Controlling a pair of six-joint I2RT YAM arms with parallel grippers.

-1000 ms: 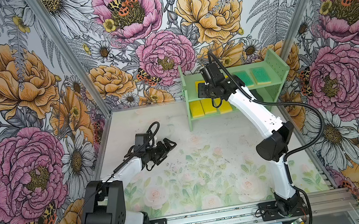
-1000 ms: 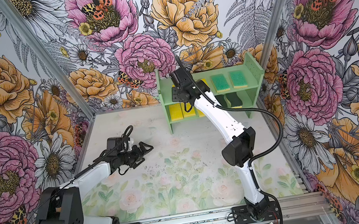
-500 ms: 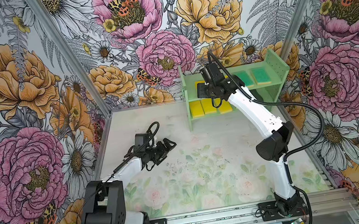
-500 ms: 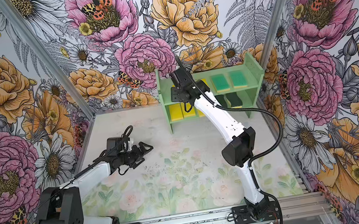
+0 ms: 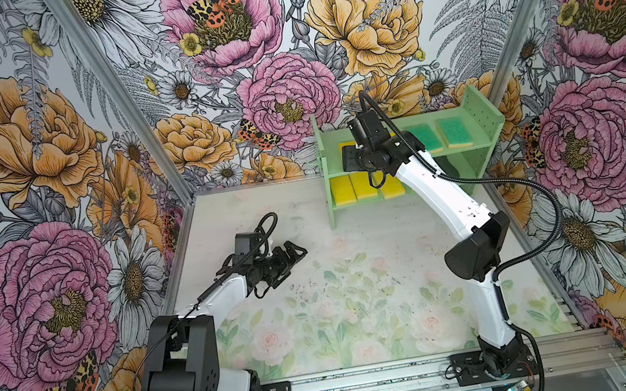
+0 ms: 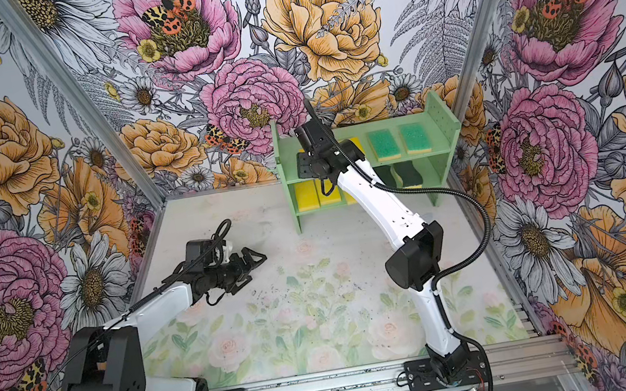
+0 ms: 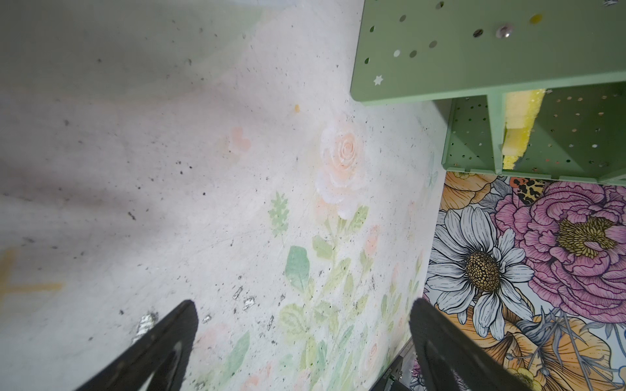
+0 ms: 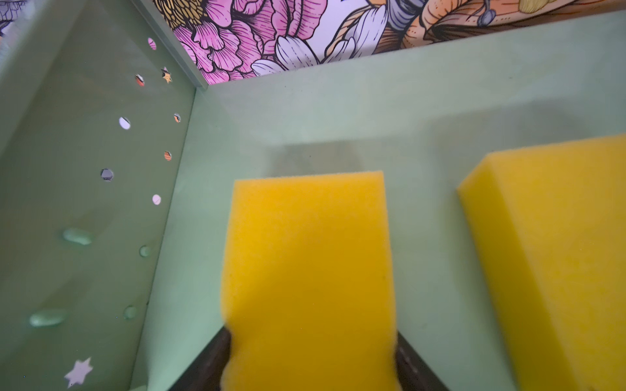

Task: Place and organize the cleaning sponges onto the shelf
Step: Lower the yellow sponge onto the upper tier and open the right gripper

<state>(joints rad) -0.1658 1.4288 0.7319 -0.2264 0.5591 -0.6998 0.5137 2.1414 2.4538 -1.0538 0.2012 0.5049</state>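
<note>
The mint-green shelf (image 5: pixel 486 116) (image 6: pixel 440 118) stands at the back right. My right gripper (image 8: pixel 311 342) reaches onto its upper tier at the left end. It is part open around a plain yellow sponge (image 8: pixel 308 254) that lies flat on the tier, with one black finger against each side. A second yellow sponge (image 8: pixel 555 254) lies beside it. Two teal-topped sponges (image 5: pixel 426 136) (image 5: pixel 454 131) sit further right on that tier. Three yellow sponges (image 5: pixel 364 186) and dark green ones (image 6: pixel 409 173) fill the lower tier. My left gripper (image 5: pixel 298 254) (image 7: pixel 304 304) hangs open and empty over the table.
Floral walls close in the table on three sides, and the shelf stands close to the back and right walls. The shelf's pierced side panel (image 7: pixel 474 67) is ahead of my left gripper. The right arm's cable (image 5: pixel 511 183) loops in front of the shelf.
</note>
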